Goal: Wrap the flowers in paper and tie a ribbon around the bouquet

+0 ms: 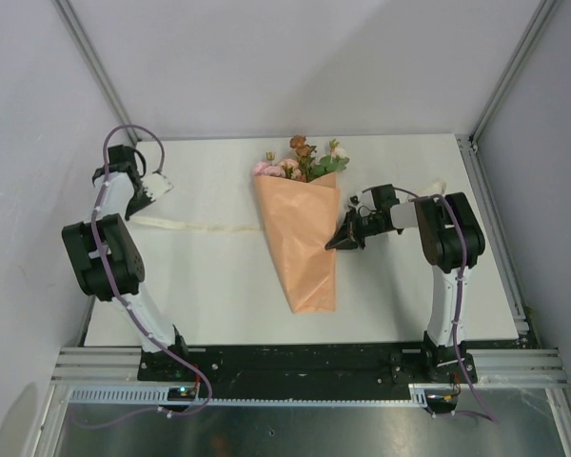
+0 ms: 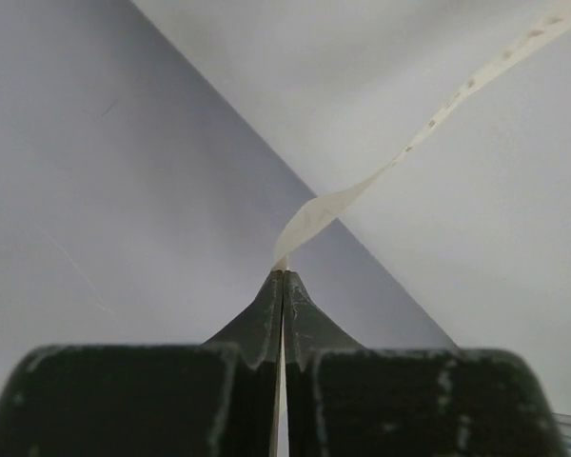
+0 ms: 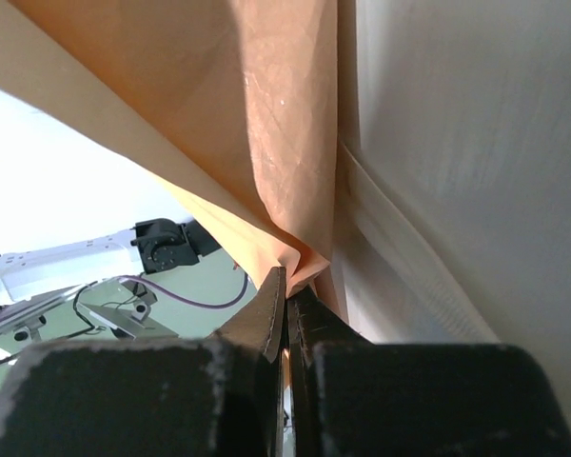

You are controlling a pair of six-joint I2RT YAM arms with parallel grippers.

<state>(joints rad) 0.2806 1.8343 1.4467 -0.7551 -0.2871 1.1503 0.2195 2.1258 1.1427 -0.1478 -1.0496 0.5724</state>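
Left jaws are shut on the ribbon (image 2: pixel 319 211) end, right jaws are pinched shut on the bouquet (image 1: pixel 303 248)'s paper (image 3: pixel 285 124) edge.

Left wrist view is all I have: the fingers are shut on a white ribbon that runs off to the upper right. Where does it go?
Observer: The ribbon runs from the left gripper across the table to the bouquet's left edge.
Operator: Are the flowers wrapped?
Observer: Yes. The flowers poke out of the far, open end of the peach paper cone.
Operator: And the right gripper?
Observer: The right gripper is shut, with its tips at the cone's right edge. The right wrist view shows crumpled paper at them.
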